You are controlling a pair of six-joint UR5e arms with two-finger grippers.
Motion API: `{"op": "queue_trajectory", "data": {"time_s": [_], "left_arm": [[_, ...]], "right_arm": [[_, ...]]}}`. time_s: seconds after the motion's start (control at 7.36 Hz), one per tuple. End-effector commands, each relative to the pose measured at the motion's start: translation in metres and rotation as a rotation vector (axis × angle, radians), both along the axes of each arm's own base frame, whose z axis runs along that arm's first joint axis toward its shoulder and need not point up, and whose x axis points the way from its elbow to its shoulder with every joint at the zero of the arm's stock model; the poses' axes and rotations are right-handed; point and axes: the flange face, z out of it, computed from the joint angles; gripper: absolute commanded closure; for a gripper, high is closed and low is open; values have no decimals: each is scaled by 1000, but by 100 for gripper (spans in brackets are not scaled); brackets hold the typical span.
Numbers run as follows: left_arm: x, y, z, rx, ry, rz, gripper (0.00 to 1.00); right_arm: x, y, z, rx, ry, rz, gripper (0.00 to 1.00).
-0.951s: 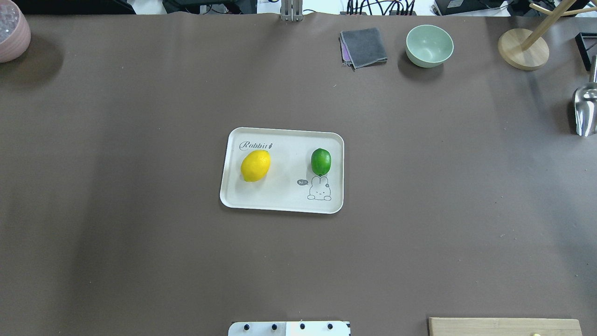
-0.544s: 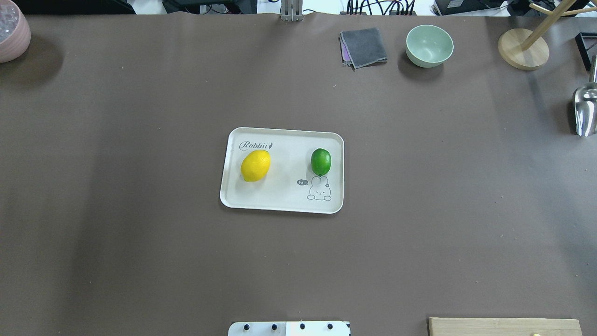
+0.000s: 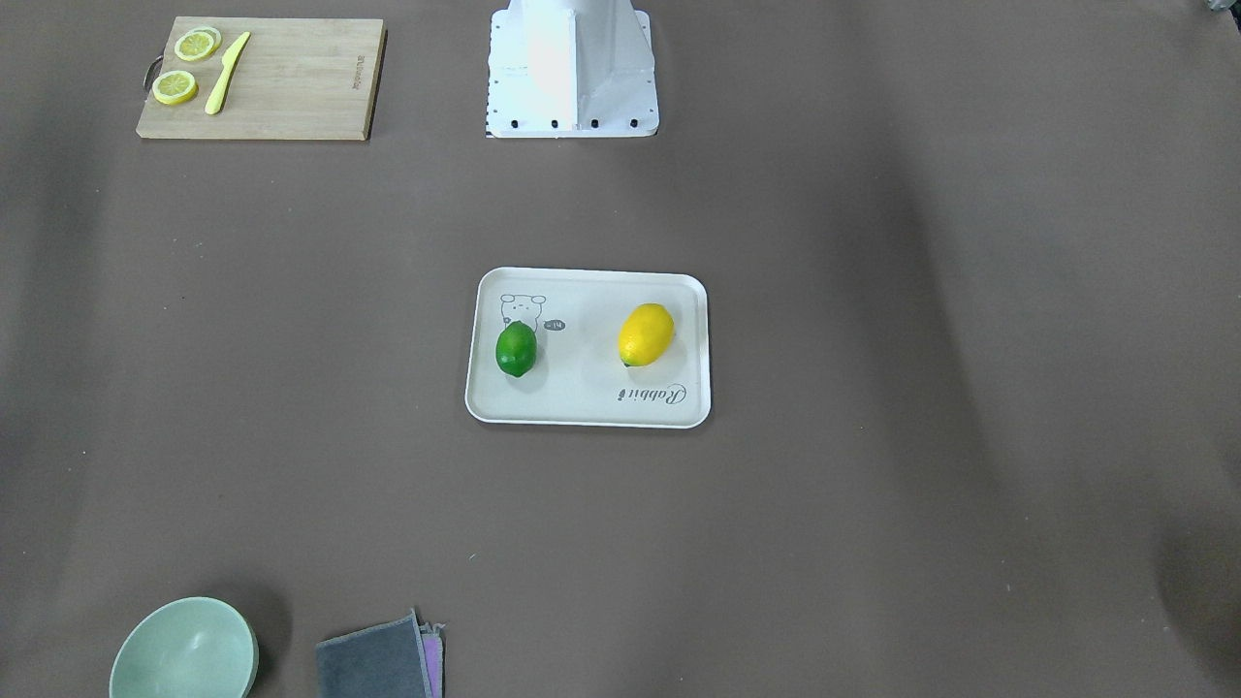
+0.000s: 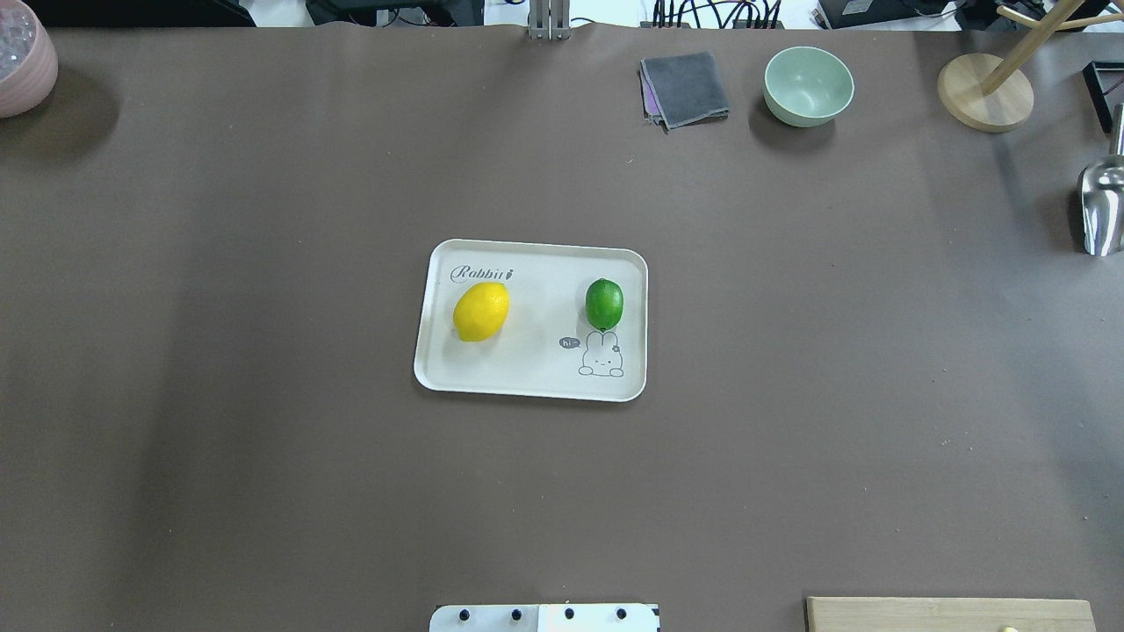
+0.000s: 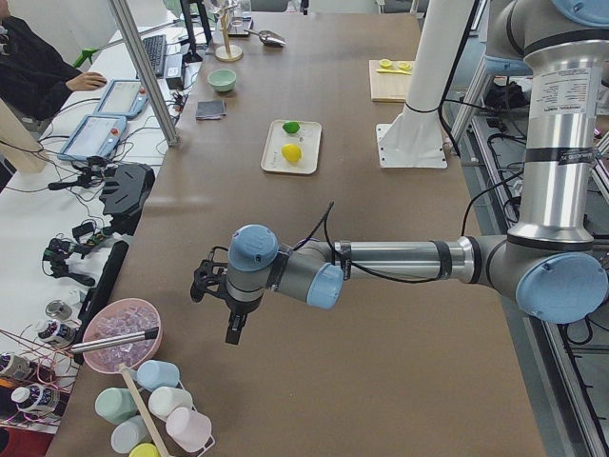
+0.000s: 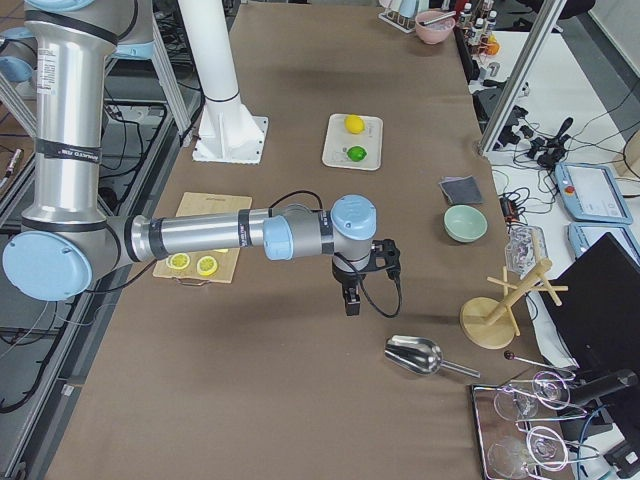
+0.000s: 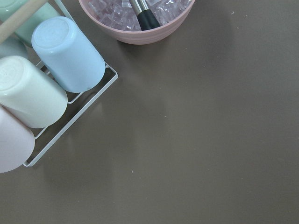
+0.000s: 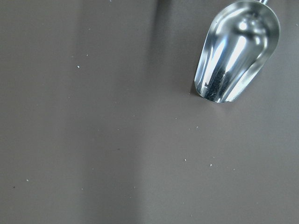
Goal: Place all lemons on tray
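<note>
The yellow lemon (image 4: 481, 311) and the green lemon (image 4: 604, 304) both lie on the cream-white tray (image 4: 527, 373) at the table's middle. They also show in the front view, the yellow lemon (image 3: 646, 334) and the green lemon (image 3: 516, 349) on the tray (image 3: 588, 409). My left gripper (image 5: 232, 328) hangs over the table's left end, far from the tray. My right gripper (image 6: 351, 298) hangs over the right end near the metal scoop. Both show only in the side views, so I cannot tell if they are open or shut.
A bamboo cutting board (image 3: 291, 78) with lemon slices (image 3: 175, 86) and a yellow knife lies near the robot base. A green bowl (image 4: 808, 85), grey cloth (image 4: 685, 89), wooden stand (image 4: 984, 92) and metal scoop (image 4: 1101, 206) stand at the right. A pink ice bowl (image 7: 135, 18) and cups (image 7: 67, 53) are at the left end.
</note>
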Motion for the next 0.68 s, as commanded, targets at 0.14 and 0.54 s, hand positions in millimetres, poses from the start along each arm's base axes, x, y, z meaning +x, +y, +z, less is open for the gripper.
{"op": "queue_trajectory", "data": {"time_s": [0.14,0.54], "left_arm": [[0,-4,-2,4,-1,0,2],[0,-4,-3,6,-1,0,2]], "right_arm": [[0,0,0,2,-2,1,0],[0,3,3,-7,-1,1,0]]}}
